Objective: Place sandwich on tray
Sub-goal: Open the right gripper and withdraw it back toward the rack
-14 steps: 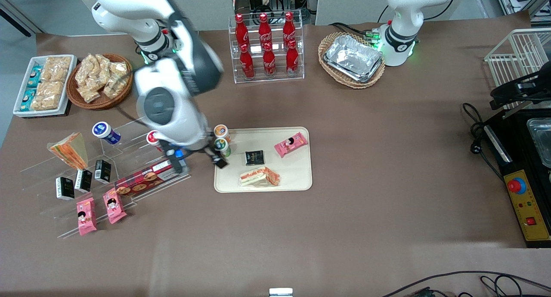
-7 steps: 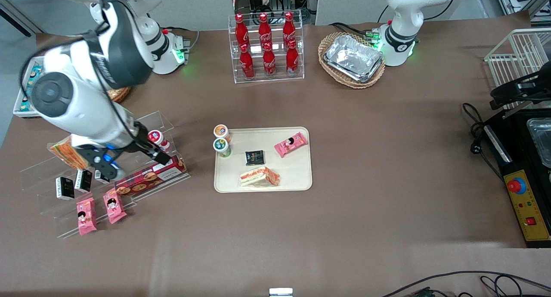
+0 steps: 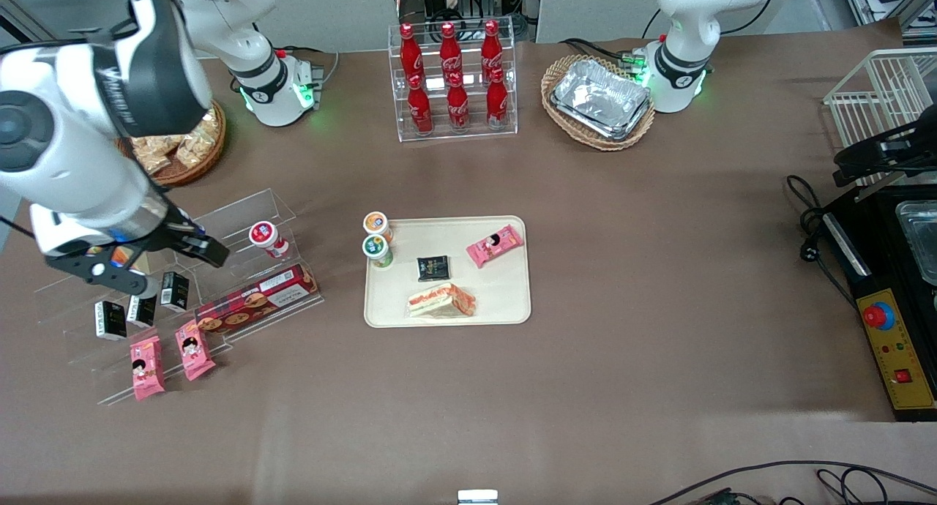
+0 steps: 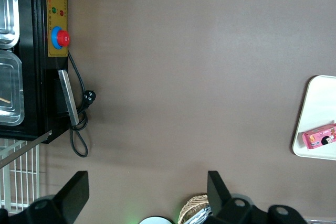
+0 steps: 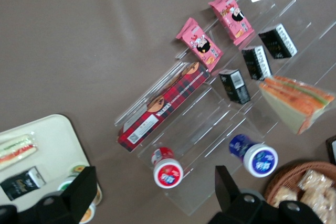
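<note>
We see our tool (image 3: 157,260), fingers spread, above the acrylic shelf (image 3: 241,219) (crowded with snacks); bare desk (image 3: 659,271) lies toward the parked arm's end.

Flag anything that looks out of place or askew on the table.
Nothing is spilled or damaged. The sandwich lies flat on the tray. The gripper hovers open over the acrylic display steps, where the red-capped cup stands upright.
</note>
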Tool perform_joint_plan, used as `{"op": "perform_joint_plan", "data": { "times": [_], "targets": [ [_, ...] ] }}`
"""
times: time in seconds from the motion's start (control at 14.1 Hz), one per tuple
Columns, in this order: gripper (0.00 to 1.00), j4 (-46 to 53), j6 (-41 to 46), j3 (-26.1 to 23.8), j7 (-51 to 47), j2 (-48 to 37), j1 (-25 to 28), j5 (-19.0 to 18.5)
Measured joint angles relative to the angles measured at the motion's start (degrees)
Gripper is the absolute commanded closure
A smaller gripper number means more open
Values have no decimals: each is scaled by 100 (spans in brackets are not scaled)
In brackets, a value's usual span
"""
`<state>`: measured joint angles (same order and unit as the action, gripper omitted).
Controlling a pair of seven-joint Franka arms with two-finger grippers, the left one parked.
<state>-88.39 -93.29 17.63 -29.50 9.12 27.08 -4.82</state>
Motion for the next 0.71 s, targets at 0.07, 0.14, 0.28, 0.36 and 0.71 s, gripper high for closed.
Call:
{"op": "perform_joint_plan", "data": {
  "times": [0.07, 0.14, 0.28, 0.36, 0.71],
  "targets": [
    [0, -13, 1, -198, 284, -47, -302, -3],
    [0, -26, 2, -419, 589, -97, -621, -4],
    [0, -39, 3, -959, 1070, -201, -1267, -5],
    [0, -39, 3, -1233, 1253, -259, -1566, -6],
    [0, -43, -1, -1522, 2556, -547, -2308, 22]
  ]
}}
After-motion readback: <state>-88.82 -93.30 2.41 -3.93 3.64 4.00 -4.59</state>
